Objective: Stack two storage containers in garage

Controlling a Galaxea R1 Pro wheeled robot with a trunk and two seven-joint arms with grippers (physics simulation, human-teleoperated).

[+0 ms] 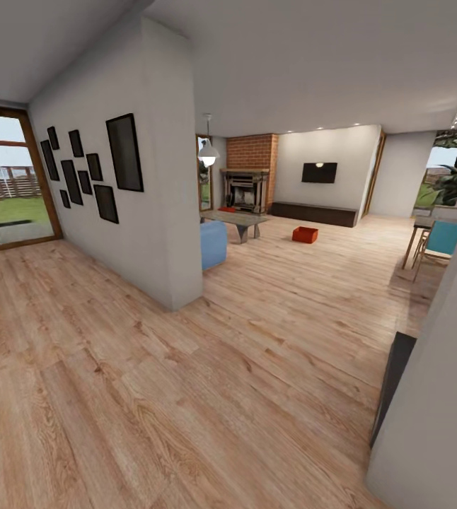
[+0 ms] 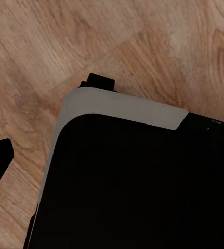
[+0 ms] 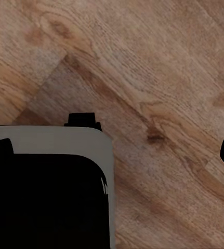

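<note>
One orange-red storage container (image 1: 305, 235) sits on the light wood-plank floor (image 1: 257, 353) of the living room, far ahead and a little right of centre, well apart from the robot. A second small orange-red shape (image 1: 227, 209) lies farther off, low in front of the brick fireplace (image 1: 248, 185); it is too small to say for sure that it is the other container. Between the two stands a low grey table (image 1: 239, 220), with a blue seat (image 1: 213, 244) nearer and to its left. A long dark bench (image 1: 315, 213) runs along the far white wall under a dark screen (image 1: 320, 172). On the near left, a white wall (image 1: 151, 212) carries a cluster of black frames (image 1: 124, 153), and beyond it a glass door (image 1: 6, 184) looks onto grass. A blue chair (image 1: 442, 239) stands at a table on the far right.

Both wrist views look down at wood planks past a dark, grey-edged body (image 2: 127, 181) (image 3: 44, 197). Dark finger tips show at the picture edges, but I cannot tell how wide either set of jaws stands; nothing is seen held.
</note>
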